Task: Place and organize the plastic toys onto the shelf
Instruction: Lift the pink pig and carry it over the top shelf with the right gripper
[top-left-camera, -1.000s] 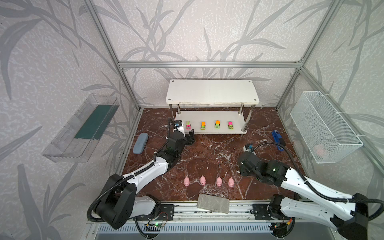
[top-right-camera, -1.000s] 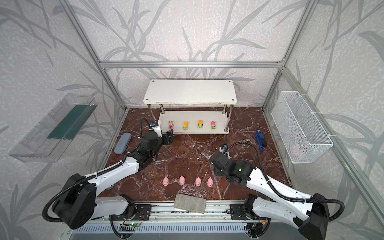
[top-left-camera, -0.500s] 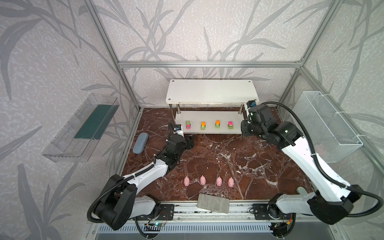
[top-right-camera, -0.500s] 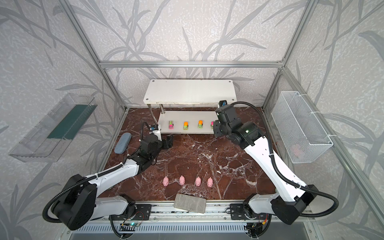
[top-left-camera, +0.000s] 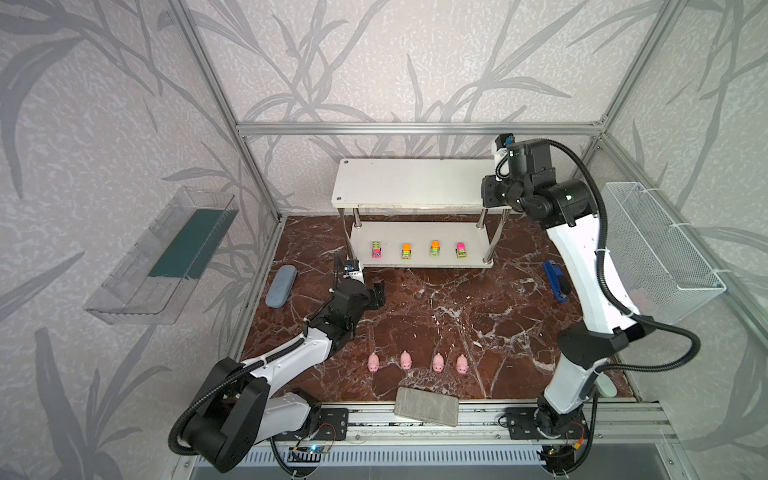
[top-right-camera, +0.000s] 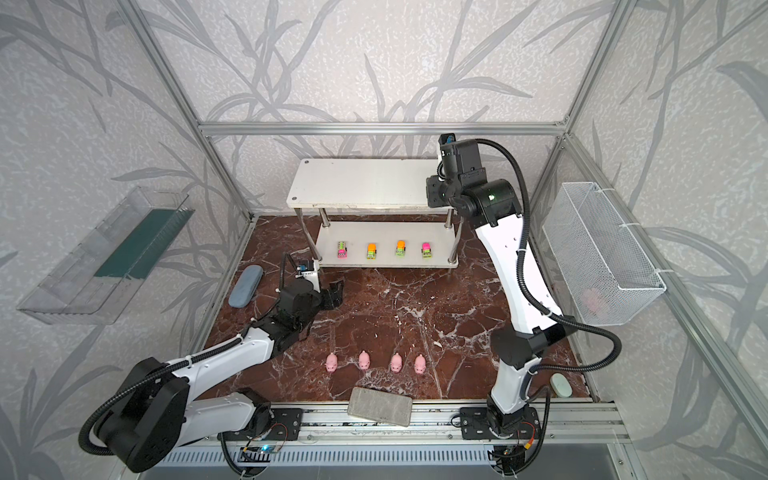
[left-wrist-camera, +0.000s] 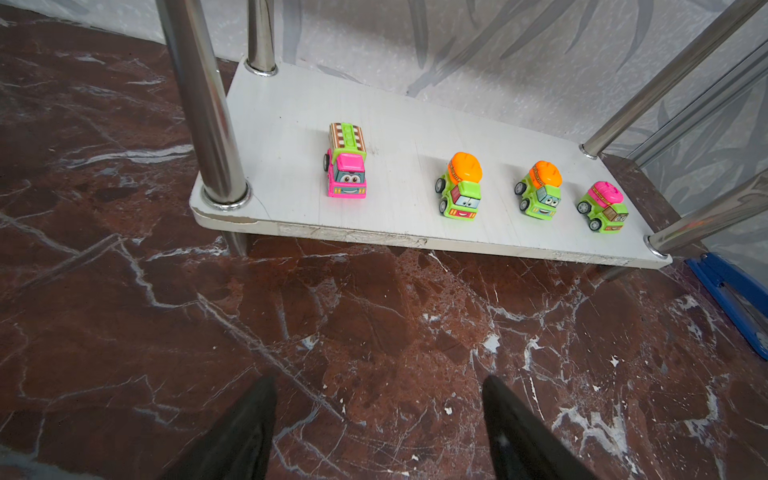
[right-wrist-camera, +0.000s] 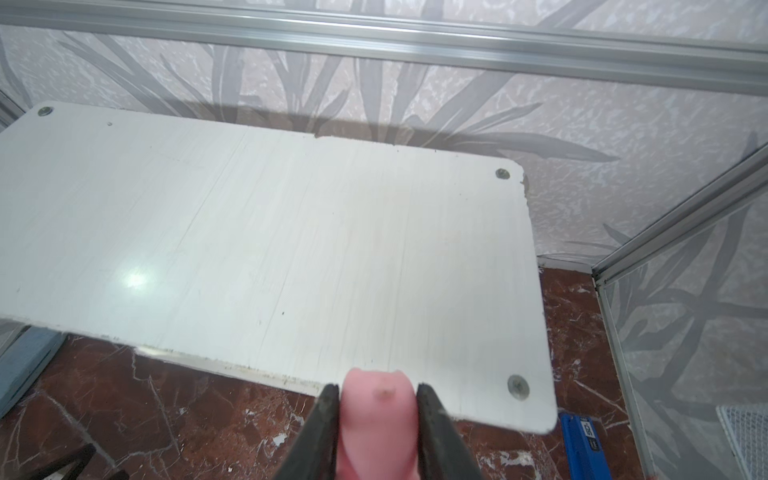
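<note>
The white two-tier shelf (top-left-camera: 415, 183) stands at the back. Several lime-green toy trucks (left-wrist-camera: 460, 187) sit in a row on its lower board (left-wrist-camera: 407, 124). Several pink pigs (top-left-camera: 373, 363) stand in a row on the marble floor near the front. My right gripper (right-wrist-camera: 376, 388) is shut on another pink pig (right-wrist-camera: 376, 419). It hovers over the front right corner of the bare top board (right-wrist-camera: 266, 232); in both top views it is at that corner (top-right-camera: 434, 195). My left gripper (left-wrist-camera: 378, 382) is open and empty, low over the floor before the shelf's left front post (left-wrist-camera: 208, 104).
A blue-grey case (top-left-camera: 281, 286) lies by the left wall and a blue tool (top-left-camera: 556, 279) by the right arm. A grey block (top-left-camera: 427, 406) rests on the front rail. A mesh basket (top-left-camera: 660, 249) hangs on the right wall, a clear tray (top-left-camera: 162, 257) on the left.
My right arm has swung up from the floor at the front right to the shelf's top right corner. My left gripper has drawn back a little from the shelf.
</note>
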